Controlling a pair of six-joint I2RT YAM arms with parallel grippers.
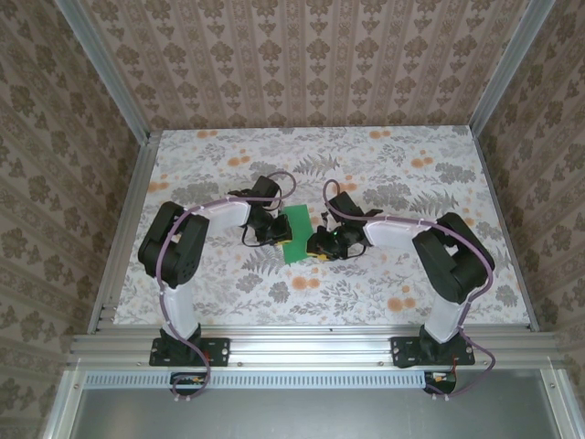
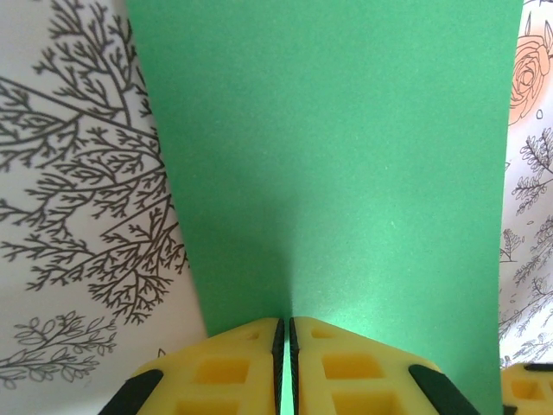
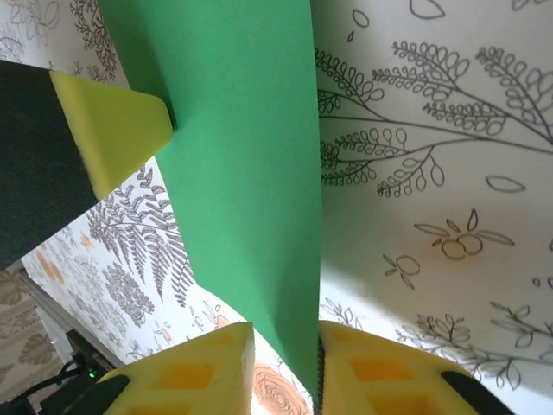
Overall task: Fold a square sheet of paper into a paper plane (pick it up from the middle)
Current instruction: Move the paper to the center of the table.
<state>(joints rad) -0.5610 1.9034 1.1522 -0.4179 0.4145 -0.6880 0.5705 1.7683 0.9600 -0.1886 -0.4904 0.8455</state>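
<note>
1. One green square sheet of paper (image 1: 297, 235) sits in the middle of the bench (image 1: 411, 174), right between the two arms.
2. From above it looks like a strip, longer than it is wide. Its long way runs from the near side of the bench to the far side, tipped a little.
3. The left fingers (image 2: 233, 354) are squeezed tight on the sheet, in from its left edge. The paper goes straight into the thin slit between them.
4. The right fingers (image 3: 380, 363) are at the opposite edge. They stand apart with the paper's edge between them. One finger touches the paper and the other has a gap beside it, so they are not pinching yet.
5. A shadow under the paper on the right side hints that this edge is lifted off the bench, but it is hard to be sure.
6. Both arms are just as near to the sheet. The next move likely needs the right fingers to close, so the sheet is held across its short way before any fold.
</note>
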